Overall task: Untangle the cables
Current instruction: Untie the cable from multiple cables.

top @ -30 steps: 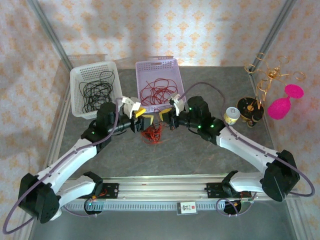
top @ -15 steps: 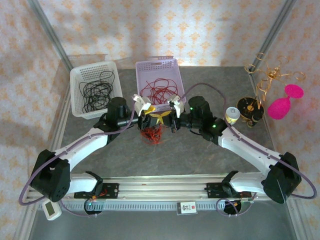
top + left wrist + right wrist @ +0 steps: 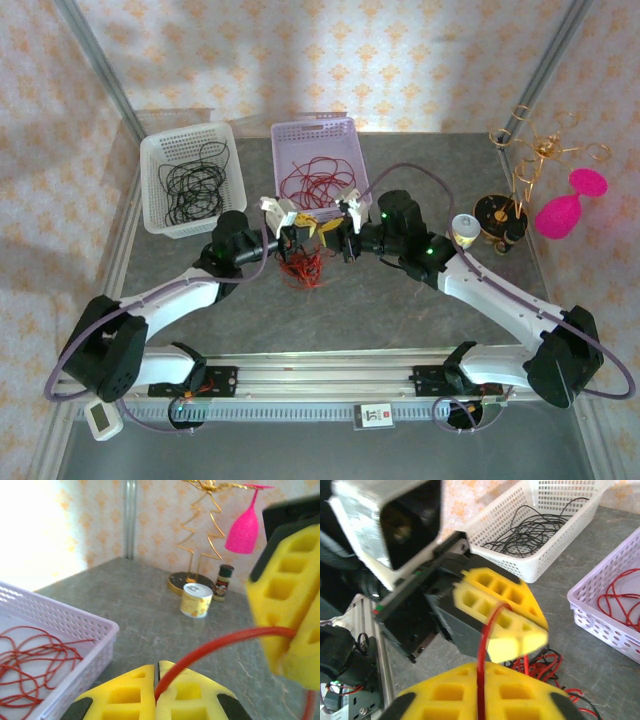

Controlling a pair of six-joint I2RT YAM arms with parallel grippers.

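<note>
A clump of red and black cables (image 3: pixel 303 268) lies on the grey table just in front of both grippers, and shows in the right wrist view as cables (image 3: pixel 546 666). One red cable (image 3: pixel 220 645) is stretched between the two grippers. My left gripper (image 3: pixel 158 665) is shut on one end of it. My right gripper (image 3: pixel 481 669) pinches the same red cable (image 3: pixel 485 640) between its yellow pads. In the top view the left gripper (image 3: pixel 303 232) and right gripper (image 3: pixel 332 232) stand tip to tip above the clump.
A white basket (image 3: pixel 158 150) with black cables stands at the back left. A lilac basket (image 3: pixel 352 130) with red cables sits right behind the grippers. At the right are a small tin (image 3: pixel 461 229), a gold wire stand (image 3: pixel 520 180) and a pink glass (image 3: pixel 562 213).
My left arm swung right to meet the right gripper, and its jaws closed on the red cable. The right gripper stayed in place with the cable.
</note>
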